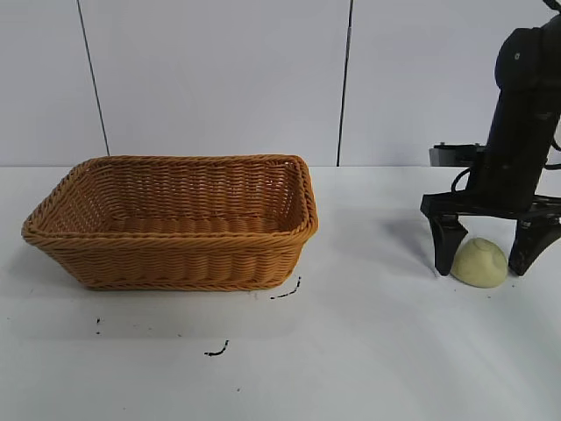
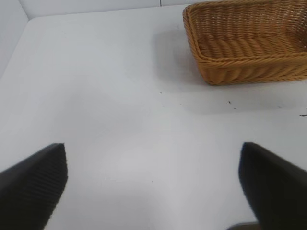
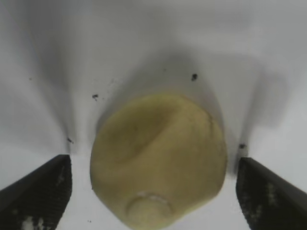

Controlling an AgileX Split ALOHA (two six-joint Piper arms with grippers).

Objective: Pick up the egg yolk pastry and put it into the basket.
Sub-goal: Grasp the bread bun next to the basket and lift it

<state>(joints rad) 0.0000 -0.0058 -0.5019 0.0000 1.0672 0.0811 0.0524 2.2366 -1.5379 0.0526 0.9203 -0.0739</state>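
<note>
Two of the three views show the egg yolk pastry (image 1: pixel 479 262): the exterior view and the right wrist view, while the left wrist view shows only white table (image 2: pixel 134 120), the basket (image 2: pixel 249 72) off in the distance and the spread fingers of the left gripper (image 2: pixel 153 184), which is released and holds nothing. The exterior view has no sight of that left gripper. On the table's right side the right gripper (image 1: pixel 491 250) stands low with its fingers wide apart, one on each side of the pastry, near it but not touching. From the right wrist view the pastry (image 3: pixel 158 160) sits between the two dark fingertips (image 3: pixel 36 196) with bare table showing on both sides. The basket (image 1: pixel 171 254) lies well apart to the left, and nothing can be seen inside it.
</note>
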